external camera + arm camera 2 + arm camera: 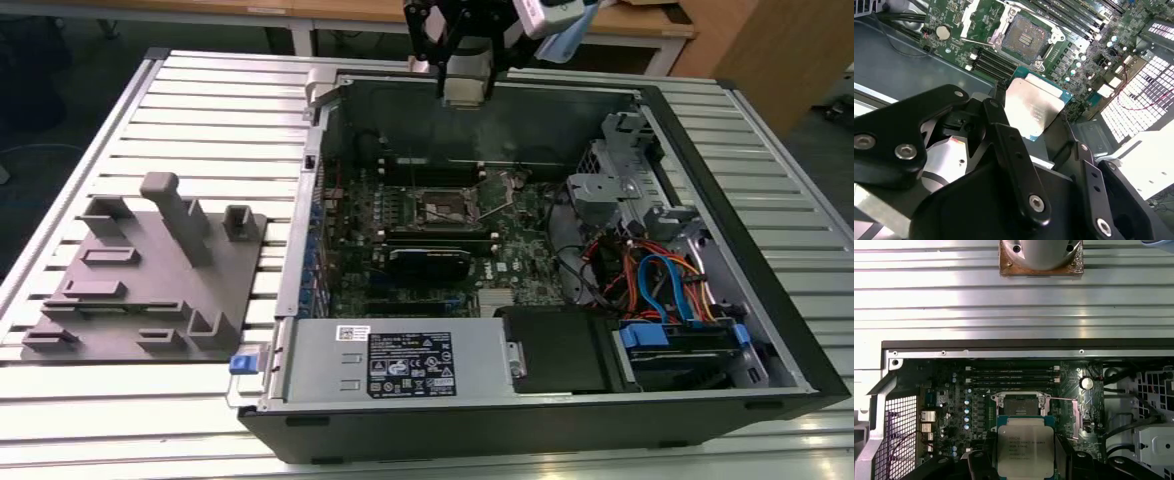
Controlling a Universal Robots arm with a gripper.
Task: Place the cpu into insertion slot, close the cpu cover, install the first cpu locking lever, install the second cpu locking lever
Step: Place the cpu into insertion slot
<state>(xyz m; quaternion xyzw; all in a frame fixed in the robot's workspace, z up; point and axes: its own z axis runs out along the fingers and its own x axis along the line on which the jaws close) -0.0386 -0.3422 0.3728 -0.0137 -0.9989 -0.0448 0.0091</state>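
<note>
1. Grips the cpu (1025, 447) by two opposite edges in a narrow end effector (465, 92)
2. Hangs high over the open computer case (534, 425) at mid-counter (214, 110)
3. Leaves the insertion slot (1021, 405) uncovered on the motherboard (949, 15), well below the cpu

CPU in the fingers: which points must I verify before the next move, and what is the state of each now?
1. The cpu gripped between the fingers: ok.
2. The insertion slot bare, contacts showing: ok.
3. The cpu cover open, off the slot: ok.
4. The cpu square to the slot, first wrist view: ok.
5. Corner mark matching the slot: cannot tell.
6. The cpu seated: not ok, gripper holds it above the computer case.
</note>
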